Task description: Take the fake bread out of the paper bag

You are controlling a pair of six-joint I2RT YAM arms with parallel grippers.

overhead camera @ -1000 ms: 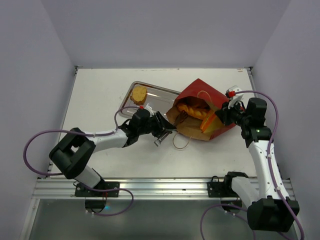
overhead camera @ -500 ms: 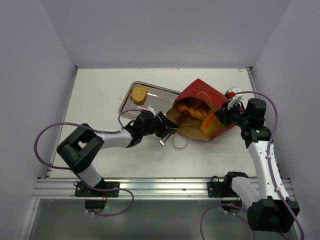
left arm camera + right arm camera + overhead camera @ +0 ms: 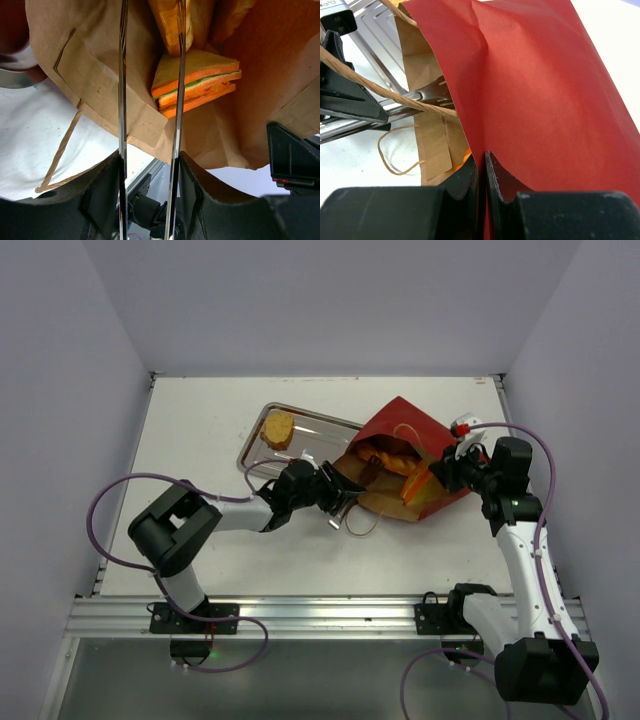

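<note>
Bread (image 3: 392,462) is inside the paper bag (image 3: 405,425), which lies on its side with its mouth toward the left gripper (image 3: 345,495). One piece (image 3: 278,428) rests apart on the tray (image 3: 315,422).

Left jaws: parted around a pair of metal tongs, with their thin blades reaching into the bag mouth. A long roll (image 3: 167,20) sits between the blade tips. A sandwich wedge (image 3: 200,82) lies beneath and just outside the blade on the right of the wrist view.

Right gripper (image 3: 481,157): jaws closed on the red bag wall, pinning the bag.

Assessment: the step in hand is the reach for the next piece.
- Centre one piece between the blades before closing; a wedge straddling one blade would likely be pushed deeper rather than caught.
- Keep the blades off the brown lining and the string handle (image 3: 60,145) just outside the other blade.
- The right grip should hold during withdrawal, or the bag will probably follow.
- Glossy bread may slip, so close squarely across its flanks.
</note>
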